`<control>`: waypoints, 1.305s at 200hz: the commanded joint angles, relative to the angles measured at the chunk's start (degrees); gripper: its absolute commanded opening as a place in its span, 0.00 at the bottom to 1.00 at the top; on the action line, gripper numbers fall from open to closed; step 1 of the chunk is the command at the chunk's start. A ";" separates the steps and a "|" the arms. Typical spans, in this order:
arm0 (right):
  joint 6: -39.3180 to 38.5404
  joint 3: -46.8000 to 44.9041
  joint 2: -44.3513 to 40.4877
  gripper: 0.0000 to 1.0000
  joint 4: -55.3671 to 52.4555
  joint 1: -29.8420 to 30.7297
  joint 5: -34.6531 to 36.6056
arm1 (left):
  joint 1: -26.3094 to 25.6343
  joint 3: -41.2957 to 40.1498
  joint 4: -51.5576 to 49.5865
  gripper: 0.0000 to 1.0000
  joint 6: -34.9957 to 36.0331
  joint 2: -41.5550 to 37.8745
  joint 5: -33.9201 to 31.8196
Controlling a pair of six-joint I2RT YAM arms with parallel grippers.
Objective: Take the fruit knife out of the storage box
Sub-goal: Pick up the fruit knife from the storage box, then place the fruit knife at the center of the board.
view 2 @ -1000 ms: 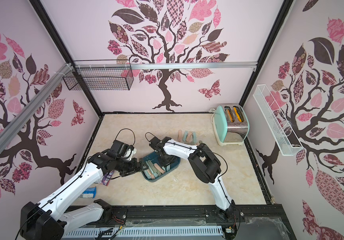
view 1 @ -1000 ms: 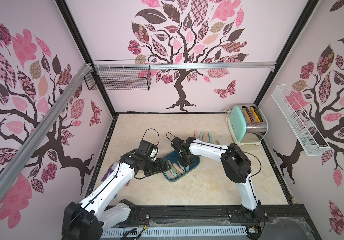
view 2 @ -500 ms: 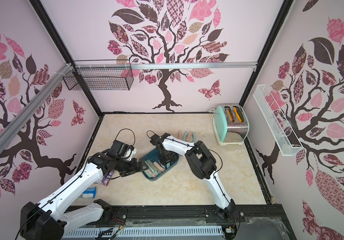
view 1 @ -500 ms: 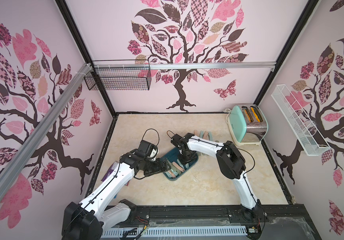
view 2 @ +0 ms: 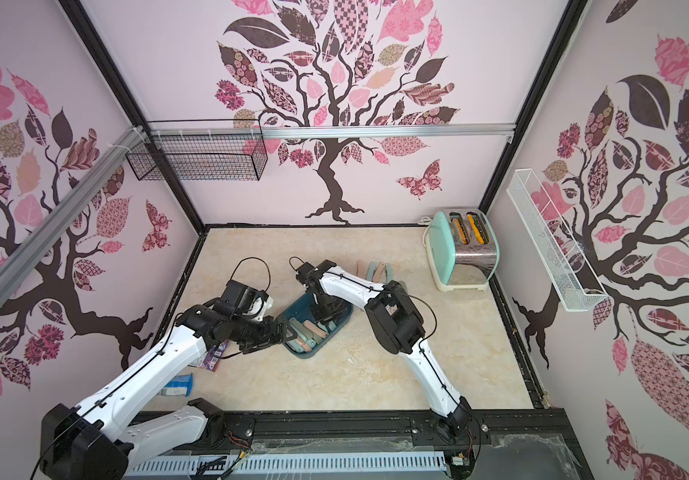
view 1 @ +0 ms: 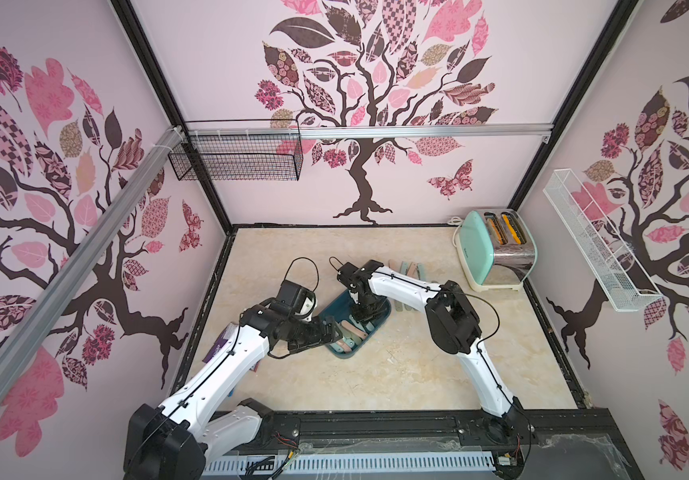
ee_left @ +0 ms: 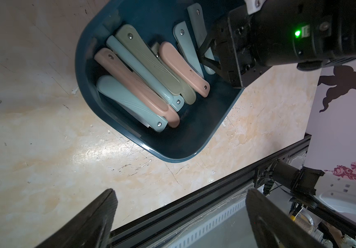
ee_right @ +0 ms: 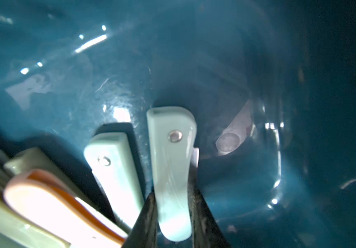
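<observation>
The storage box [view 1: 380, 328] [view 2: 292, 312] [ee_left: 172, 148] is a dark teal tub in mid-table, holding several folded fruit knives with pink, olive and pale blue handles. My right gripper [view 1: 365, 316] [view 2: 326, 316] [ee_left: 203, 57] [ee_right: 173, 214] reaches down into its far end. Its jaws are shut on a pale mint fruit knife [ee_right: 172, 167] [ee_left: 195, 23], pressing both sides of the handle. My left gripper [view 1: 332, 332] [view 2: 286, 332] [ee_left: 181, 214] hangs wide open beside the box's left wall, holding nothing.
Several more folded knives [view 1: 407, 266] [view 2: 376, 268] lie on the table behind the box. A mint toaster [view 1: 496, 253] stands at the back right. A black wire basket [view 1: 236, 156] and a white one [view 1: 596, 241] hang on the walls. A purple packet [view 2: 209, 359] lies under my left arm.
The right gripper's jaws have closed onto the pale mint knife inside the box, and the right arm's elbow has shifted. The left arm has not moved.
</observation>
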 commanded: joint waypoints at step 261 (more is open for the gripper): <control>4.82 12.00 -6.85 0.21 -3.50 -6.71 2.71 | 0.16 10.89 5.60 0.98 0.61 11.40 3.42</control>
